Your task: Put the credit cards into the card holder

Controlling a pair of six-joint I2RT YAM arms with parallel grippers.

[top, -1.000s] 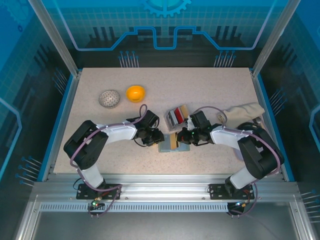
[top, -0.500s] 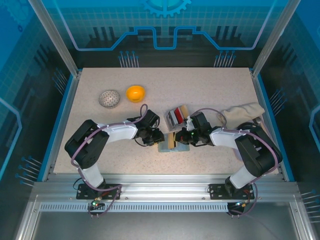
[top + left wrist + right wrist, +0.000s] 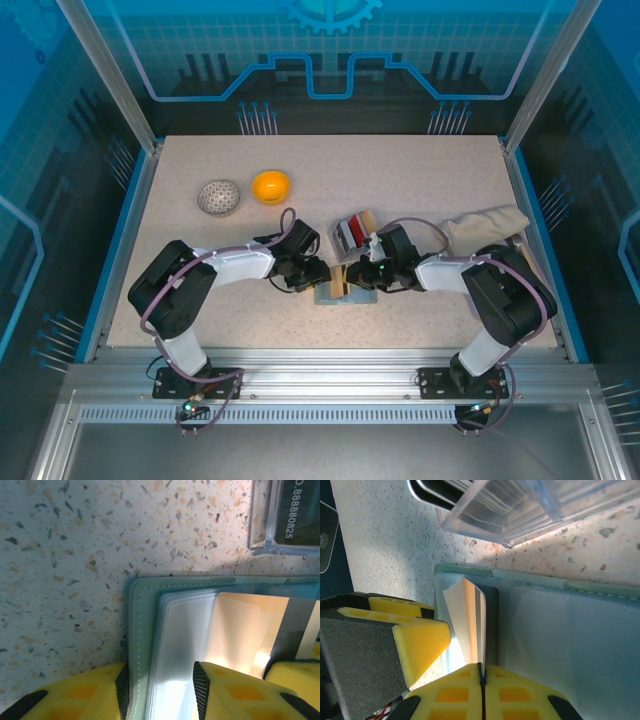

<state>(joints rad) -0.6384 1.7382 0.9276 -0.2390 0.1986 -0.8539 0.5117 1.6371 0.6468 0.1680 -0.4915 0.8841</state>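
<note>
Card holder (image 3: 145, 630), centre frame: pinned flat by left gripper (image 3: 160, 690), jaws parted astride its edge. Tan card (image 3: 465, 615): pinched in clenched right gripper (image 3: 481, 680), angled for pocket entry.

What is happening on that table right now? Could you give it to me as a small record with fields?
card holder: lying open and flat
left gripper: jaws apart, astride the holder's edge
right gripper: shut on a tan card, its far end at the holder's pocket
other cards: standing in a clear box just behind the holder
elsewhere: orange bowl, speckled round object, beige cloth
</note>
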